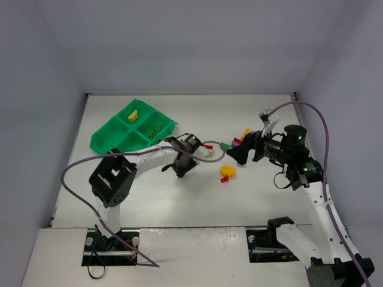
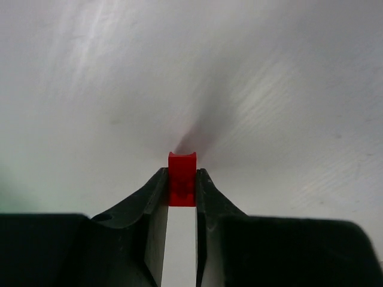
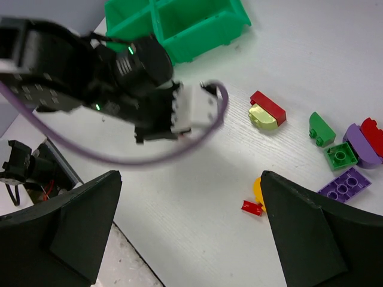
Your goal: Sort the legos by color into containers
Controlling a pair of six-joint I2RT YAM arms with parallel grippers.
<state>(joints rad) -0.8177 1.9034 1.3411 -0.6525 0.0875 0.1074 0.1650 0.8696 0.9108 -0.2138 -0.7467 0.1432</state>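
Now my left gripper [image 2: 182, 182] is clamped narrow on a small red lego [image 2: 182, 167], mid-table [image 1: 179, 197]. My right gripper [image 3: 188, 179] hangs wide apart above the loose legos [image 3: 344, 152] on the right. Off at the far left sits the green tray [image 1: 108, 139], a yellow piece [image 1: 134, 115] in its far compartment.

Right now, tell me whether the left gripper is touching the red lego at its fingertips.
Touching. The left wrist view shows the red lego pinched in the left gripper, both fingers pressed against its sides with no gap.
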